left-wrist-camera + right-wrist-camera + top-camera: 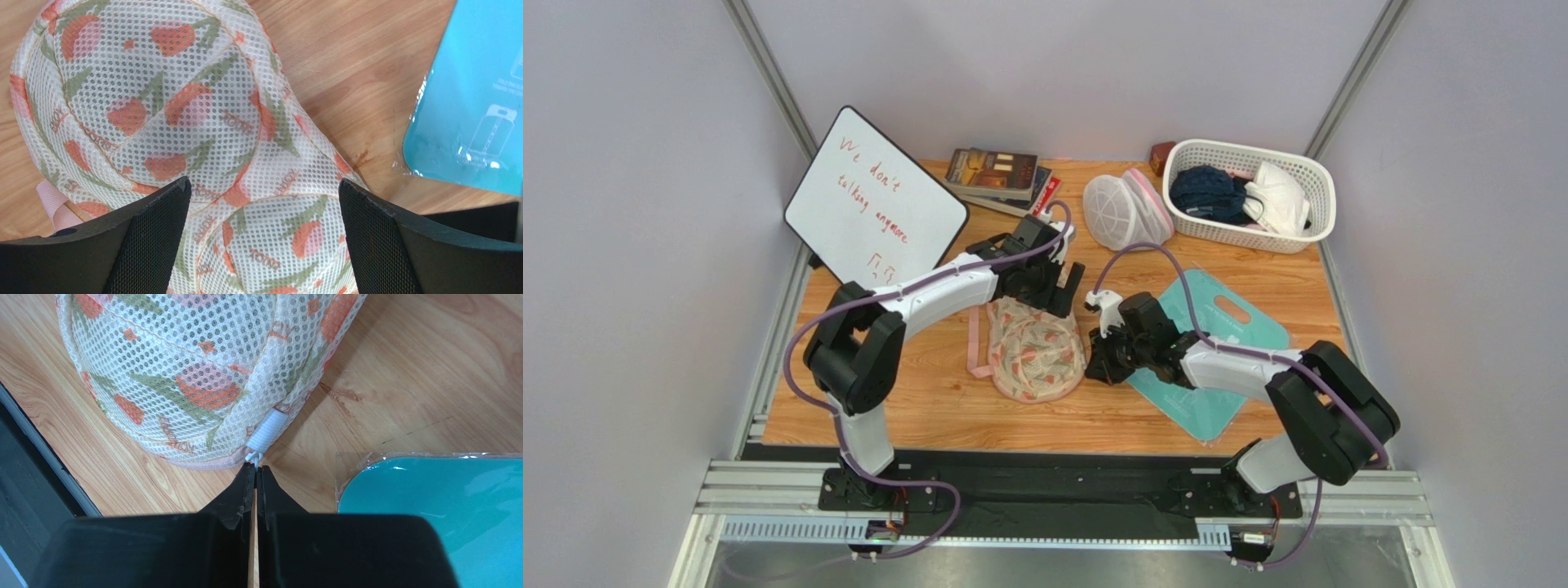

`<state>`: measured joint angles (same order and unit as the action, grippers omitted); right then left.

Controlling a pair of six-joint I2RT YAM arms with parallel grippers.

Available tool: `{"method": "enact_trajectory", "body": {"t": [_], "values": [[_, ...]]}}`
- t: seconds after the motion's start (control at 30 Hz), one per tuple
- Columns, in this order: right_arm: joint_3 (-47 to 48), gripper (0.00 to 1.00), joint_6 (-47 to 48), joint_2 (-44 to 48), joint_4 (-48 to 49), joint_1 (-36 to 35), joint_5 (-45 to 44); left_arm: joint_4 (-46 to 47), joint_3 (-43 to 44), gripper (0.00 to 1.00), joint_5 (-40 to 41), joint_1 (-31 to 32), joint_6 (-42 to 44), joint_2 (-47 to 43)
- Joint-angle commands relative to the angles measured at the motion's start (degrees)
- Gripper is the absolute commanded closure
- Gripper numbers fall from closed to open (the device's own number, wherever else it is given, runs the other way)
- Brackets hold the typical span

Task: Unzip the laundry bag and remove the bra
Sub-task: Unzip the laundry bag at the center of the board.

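1. The pale wooden desk (pixel 928 417) lay under both claws and carried everything. Its smooth top would probably let a light thing slide when tugged.
2. The flat two-lobed cream mesh laundry bag with peach-orange flowers and pink edging (pixel 184 122) lay directly beneath the left claw and just ahead of the right claw's tips. It looked light, soft and floppy, padded out by whatever was inside. I judged it would bunch and drag along instead of resisting a pull, so it needed pinning down while the zip ran.
3. The glossy teal plastic sheet (pixel 442 508) lay to the right of the right claw, apart from the bag.
4. The left claw (pixel 264 190) hovered over the bag with its jaws spread wide and nothing in them. The seam where the two lobes met sat between its fingers. That was a fair place to press down and hold the fabric.
5. The right claw (pixel 255 468) was pinched fully closed, low against the desk at the bag's near rim.
6. The small white zip pull (pixel 252 457) sat right at those closed tips, below a white fabric tab, and appeared to be nipped between them. It was tiny and thin, probably slippery, and the only sensible hold for opening the bag.
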<state>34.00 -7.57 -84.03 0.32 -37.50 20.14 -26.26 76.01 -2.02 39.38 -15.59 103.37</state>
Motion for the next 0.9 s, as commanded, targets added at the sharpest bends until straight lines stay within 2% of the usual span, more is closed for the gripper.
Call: {"method": "enact_trajectory", "body": {"t": [0.0, 0.27, 0.47, 0.57, 0.63, 0.77, 0.87], "values": [[-0.69, 1.0, -1.22, 2.82, 1.97, -0.65, -0.89, -0.9, 4.14, 0.05, 1.93, 0.61, -4.62, 3.49], [-1.3, 1.0, -1.39, 3.96, 1.79, -0.82, -1.24, -1.78, 7.75, 0.05, 4.31, 1.93, -6.2, 8.33], [-1.65, 1.0, -1.57, 4.49, 2.06, -1.44, -2.3, -3.97, 9.95, 0.12, 6.94, 1.93, -6.38, 12.2], [-1.74, 1.0, -1.83, 4.84, 2.49, -1.7, -2.91, -4.85, 10.65, 0.19, 8.26, 2.02, -6.38, 13.34], [-1.83, 1.0, -2.01, 5.28, 2.41, -1.97, -3.18, -5.55, 11.26, 0.28, 8.96, 2.11, -6.03, 13.87], [-1.65, 1.0, -2.27, 5.63, 2.41, -2.67, -3.62, -6.08, 11.53, 0.31, 9.67, 2.63, -5.5, 14.75], [-1.57, 1.0, -2.88, 5.72, 2.49, -3.46, -4.23, -6.17, 11.36, 0.41, 10.55, 2.99, -5.15, 15.19]]}}
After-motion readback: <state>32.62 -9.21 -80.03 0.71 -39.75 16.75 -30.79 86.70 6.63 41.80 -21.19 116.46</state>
